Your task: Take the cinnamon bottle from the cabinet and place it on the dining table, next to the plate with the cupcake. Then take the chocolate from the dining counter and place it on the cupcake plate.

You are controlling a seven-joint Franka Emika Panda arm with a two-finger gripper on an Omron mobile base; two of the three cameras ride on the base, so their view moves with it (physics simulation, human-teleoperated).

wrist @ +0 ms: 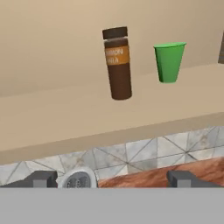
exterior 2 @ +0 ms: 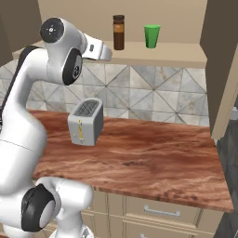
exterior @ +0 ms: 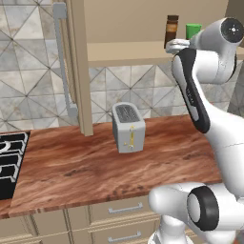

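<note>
Arm (exterior: 200,81) partly hides cinnamon bottle (exterior: 171,29) beside green cup (exterior: 193,30).

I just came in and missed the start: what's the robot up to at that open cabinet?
It is reaching up toward the cinnamon bottle, which stands upright on the cabinet shelf beside a green cup. The gripper is open and short of the shelf, its fingers holding nothing. A toaster sits on the counter below.

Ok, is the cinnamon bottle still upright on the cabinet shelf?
Upright. The cinnamon bottle stands on its base on the cabinet shelf, cap on top, beside the green cup, untouched by the open gripper.
</note>
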